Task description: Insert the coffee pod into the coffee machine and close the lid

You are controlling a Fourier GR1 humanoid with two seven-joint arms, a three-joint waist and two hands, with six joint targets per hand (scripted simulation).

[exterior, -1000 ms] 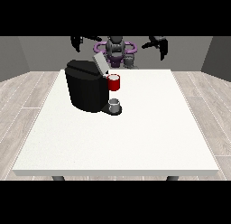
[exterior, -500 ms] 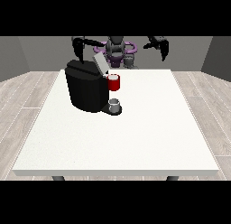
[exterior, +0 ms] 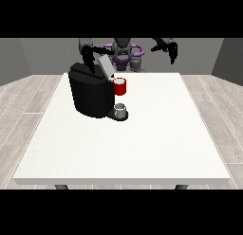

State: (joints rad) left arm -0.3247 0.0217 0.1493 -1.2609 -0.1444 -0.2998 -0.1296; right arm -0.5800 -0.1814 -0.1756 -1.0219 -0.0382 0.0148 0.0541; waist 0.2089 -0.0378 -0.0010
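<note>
White tabletop (exterior: 142, 144) fills most of the front view, with wood-look floor (exterior: 23, 106) at either side and grey walls behind. Toward its left rear stands a black coffee machine (exterior: 90, 94), blocky and dark, its grey lid (exterior: 105, 66) tilted up and open at the top. Just above the machine's upper left edge is the hand at the view's left (exterior: 88, 63), black, hanging down from a raised arm and near or touching the machine's top; I cannot tell whether its fingers are spread or curled. At the machine's front right sits a red thing at the machine (exterior: 120, 86), and below it, on the machine's dark base, is a small grey thing (exterior: 120, 109) that I cannot tell for the pod; the pod is nowhere plain to see. Behind the far edge of the tabletop is the robot's body (exterior: 124, 53), dark with purple parts. Further right, the hand at the view's right (exterior: 172, 53) is held high, well apart from the machine, pointing downward; how its fingers lie cannot be made out either.
</note>
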